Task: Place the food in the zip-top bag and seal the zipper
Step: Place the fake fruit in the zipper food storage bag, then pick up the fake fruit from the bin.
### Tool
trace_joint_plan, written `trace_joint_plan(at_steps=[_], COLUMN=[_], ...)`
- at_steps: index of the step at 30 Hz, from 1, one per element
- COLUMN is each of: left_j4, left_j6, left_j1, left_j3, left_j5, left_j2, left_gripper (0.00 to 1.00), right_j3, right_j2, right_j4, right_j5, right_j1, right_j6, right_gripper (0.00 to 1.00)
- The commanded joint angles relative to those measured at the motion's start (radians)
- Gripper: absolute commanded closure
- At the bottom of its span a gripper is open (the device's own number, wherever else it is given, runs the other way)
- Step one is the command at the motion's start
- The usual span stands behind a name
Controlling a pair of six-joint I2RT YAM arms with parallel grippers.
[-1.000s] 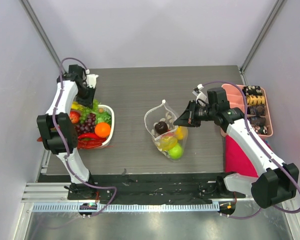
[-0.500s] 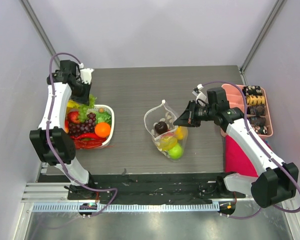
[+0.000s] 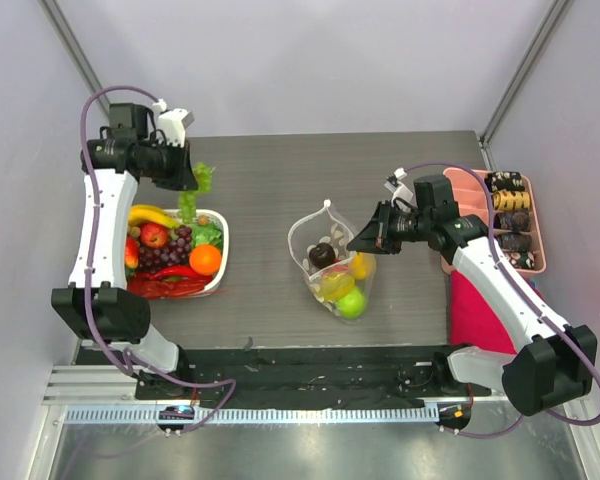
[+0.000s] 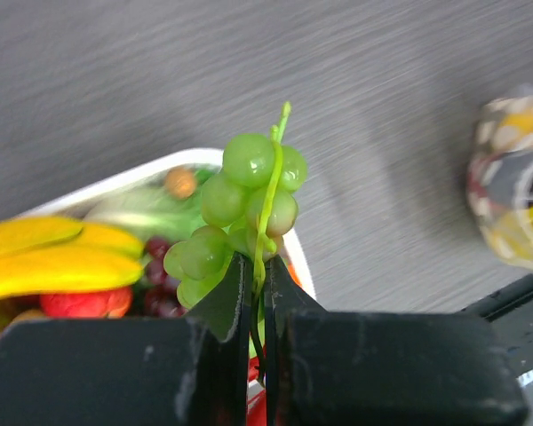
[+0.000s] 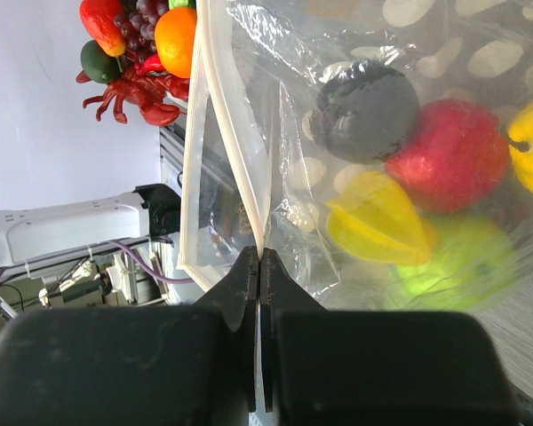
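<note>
Left end effector (image 4: 258, 264) tight on green grapes (image 4: 246, 182)

The light is bright and even from overhead, leaving only soft, faint shadows on the table (image 3: 280, 170). Close to the left gripper (image 4: 258, 293), the grapes (image 4: 249, 191) just past its fingertips are sharp and glossy. The table beyond them is smeared into streaks. The bananas (image 4: 53, 253) to that gripper's left are a soft blur, and the bag (image 4: 515, 177) far to its right is out of focus. The right gripper (image 5: 259, 275) shows as a dark, underlit mass. The bag's film just above its tips catches white glare, and the wall (image 5: 35, 133) off to its left looks pale and washed out.
</note>
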Motion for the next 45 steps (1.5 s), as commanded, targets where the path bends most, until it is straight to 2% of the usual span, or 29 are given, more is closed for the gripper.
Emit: trace_joint_plan(at_steps=[1,4,5,6,7,9,10,13,18,20,26,27,29,30,31,34,36,40,41,42,44,45], left_j4=[0.073,0.196,0.24,0.283,0.382,0.469,0.538,0.615,0.791,0.801,0.85,0.838,0.807,0.795,0.725,0.559,0.404,0.195,0.091,0.014,-0.07,-0.156], left_j6=[-0.116,-0.173,-0.232,-0.265,-0.297,-0.381,-0.398,-0.461,-0.592,-0.609,-0.699,-0.693,-0.678,-0.656,-0.627,-0.442,-0.35,-0.196,-0.132,-0.009,0.1,0.147], left_j1=[-0.085,-0.209,-0.243,-0.313,-0.344,-0.409,-0.475,-0.59,-0.704,-0.74,-0.747,-0.747,-0.748,-0.753,-0.756,-0.745,-0.706,-0.497,-0.409,-0.38,-0.31,-0.293], left_j3=[0.069,0.057,0.038,0.023,0.006,-0.043,-0.057,-0.092,-0.239,-0.311,-0.463,-0.453,-0.414,-0.404,-0.372,-0.278,-0.226,-0.192,-0.184,-0.164,-0.179,-0.201], left_j5=[0.139,0.161,0.161,0.166,0.167,0.167,0.161,0.135,0.109,0.092,0.075,0.078,0.113,0.127,0.133,0.106,0.103,0.181,0.173,0.122,0.052,-0.027], left_j2=[-0.081,-0.119,-0.127,-0.136,-0.142,-0.15,-0.148,-0.116,-0.088,-0.087,-0.079,-0.061,-0.029,-0.027,-0.029,-0.055,-0.084,-0.148,-0.157,-0.162,-0.171,-0.177], left_gripper=[1.0,1.0,1.0,1.0,1.0,1.0,1.0,1.0,1.0,1.0,0.91,0.88,0.6,0.36,0.27,0.11,0.09,0.08,0.07,0.07,0.06,0.05], right_j3=[0.035,0.038,0.041,0.046,0.047,0.055,0.055,0.054,0.055,0.057,0.04,0.034,0.026,0.02,0.02,0.026,0.023,0.017,0.014,0.011,0.006,0.0], right_j2=[0.001,0.006,0.006,0.007,0.007,0.006,0.003,-0.005,-0.008,-0.019,-0.039,-0.042,-0.052,-0.053,-0.054,-0.063,-0.069,-0.079,-0.08,-0.082,-0.085,-0.085], right_j4=[0.026,0.026,0.023,0.023,0.021,0.018,0.014,0.014,0.008,0.009,0.011,0.009,0.009,0.011,0.011,0.011,0.011,0.005,0.003,0.0,-0.006,-0.009], right_j5=[-0.007,-0.01,-0.012,-0.012,-0.012,-0.015,-0.015,-0.019,-0.033,-0.048,-0.093,-0.096,-0.098,-0.098,-0.098,-0.101,-0.101,-0.098,-0.096,-0.093,-0.085,-0.084], right_j1=[-0.004,-0.002,-0.004,-0.004,-0.004,-0.002,-0.004,-0.002,-0.012,-0.03,-0.081,-0.081,-0.079,-0.081,-0.081,-0.085,-0.085,-0.084,-0.085,-0.085,-0.085,-0.085], right_j6=[-0.001,0.002,0.005,0.005,0.006,0.009,0.009,0.015,0.029,0.035,0.046,0.045,0.042,0.041,0.038,0.034,0.031,0.017,0.011,0.006,-0.001,-0.008], right_gripper=[0.99,0.99,0.99,0.99,0.99,0.99,0.99,0.99,0.99,0.99,0.99,0.99,0.99,0.99,0.99,0.99,0.99,0.99,0.99,0.99,0.99,0.99])
